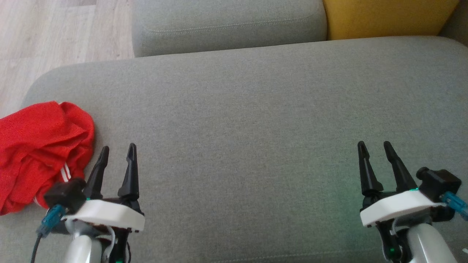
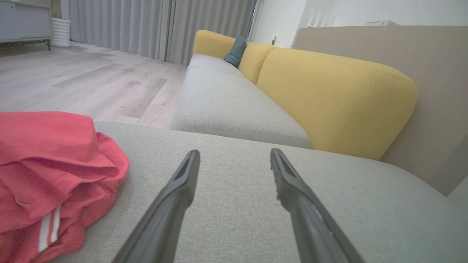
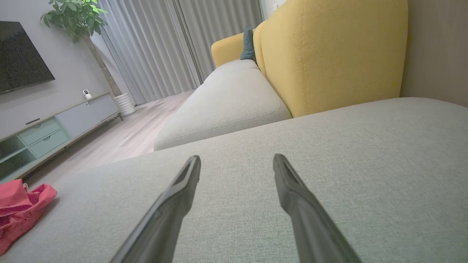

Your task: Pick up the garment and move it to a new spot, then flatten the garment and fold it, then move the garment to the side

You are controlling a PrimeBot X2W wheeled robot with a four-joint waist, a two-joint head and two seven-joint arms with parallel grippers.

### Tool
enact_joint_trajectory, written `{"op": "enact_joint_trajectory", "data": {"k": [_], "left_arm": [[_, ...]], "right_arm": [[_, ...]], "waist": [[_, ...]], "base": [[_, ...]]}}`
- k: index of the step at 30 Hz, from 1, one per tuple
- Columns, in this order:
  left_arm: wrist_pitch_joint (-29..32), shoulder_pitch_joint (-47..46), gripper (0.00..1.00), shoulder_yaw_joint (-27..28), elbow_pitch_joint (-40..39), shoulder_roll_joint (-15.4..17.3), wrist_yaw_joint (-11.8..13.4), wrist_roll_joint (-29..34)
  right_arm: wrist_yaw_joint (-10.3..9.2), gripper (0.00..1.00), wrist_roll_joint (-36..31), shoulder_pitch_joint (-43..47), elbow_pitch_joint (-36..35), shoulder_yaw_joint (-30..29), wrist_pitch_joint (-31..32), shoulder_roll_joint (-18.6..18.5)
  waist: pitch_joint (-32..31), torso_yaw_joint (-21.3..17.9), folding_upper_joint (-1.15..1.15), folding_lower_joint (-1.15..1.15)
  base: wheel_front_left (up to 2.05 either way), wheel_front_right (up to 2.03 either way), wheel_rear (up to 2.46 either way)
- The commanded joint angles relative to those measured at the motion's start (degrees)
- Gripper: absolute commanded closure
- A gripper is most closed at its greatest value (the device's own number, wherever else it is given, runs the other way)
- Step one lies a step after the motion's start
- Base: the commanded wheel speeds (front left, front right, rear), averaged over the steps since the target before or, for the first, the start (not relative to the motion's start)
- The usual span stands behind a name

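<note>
Where it lies crumpled at the left end of the grey seat cushion (image 1: 256, 120), the red garment (image 1: 40, 146) runs off the head view's edge.
Left gripper (image 1: 119, 147) and right gripper (image 1: 374, 143) stand wide open, holding nothing, the left just beside the cloth. Its shape is unclear; white stripes show. The right wrist view adds a television (image 3: 20, 58) and plant (image 3: 73, 14).

grey sofa (image 1: 256, 109), yellow backrest (image 1: 387, 18), wood floor (image 1: 55, 33)
</note>
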Motion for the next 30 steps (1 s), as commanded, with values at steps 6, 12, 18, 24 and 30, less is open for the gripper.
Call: {"op": "enact_joint_trajectory", "data": {"k": [6, 12, 18, 24, 30], "left_arm": [[-1.8, -1.7, 0.0, 1.6, -1.1, 0.8, 0.4, 5.3], [-2.8, -1.5, 0.0, 2.1, 0.1, 0.7, 0.5, 8.0], [-3.8, -1.4, 0.0, 2.5, 1.7, 0.6, 0.5, 9.5], [-3.8, -1.5, 0.0, 2.9, 3.2, 0.5, 0.7, 8.1], [-3.8, -1.6, 0.0, 3.1, 3.7, 0.5, 0.8, 7.6]], "right_arm": [[-0.05, 0.0, -5.3, -3.4, -0.6, 2.0, -1.8, -0.6], [-0.05, 0.0, -8.9, -3.8, -0.2, 2.5, -2.8, -0.4], [-0.05, 0.0, -11.1, -4.0, 0.0, 2.5, -3.7, -0.2], [-0.05, 0.0, -9.6, -4.1, 0.6, 1.9, -3.6, 0.2], [-0.05, 0.0, -8.8, -4.1, 1.1, 1.4, -3.5, 0.5]], "waist": [[-0.1, 0.1, 0.0, 0.0], [0.0, 0.1, 0.0, 0.0], [-0.1, 0.2, 0.0, 0.0], [-0.1, 0.3, 0.0, 0.0], [0.0, 0.3, 0.0, 0.0]], "base": [[0.0, 0.0, 0.0], [0.0, 0.0, 0.0], [0.0, 0.0, 0.0], [0.0, 0.0, 0.0], [0.0, 0.0, 0.0]]}}
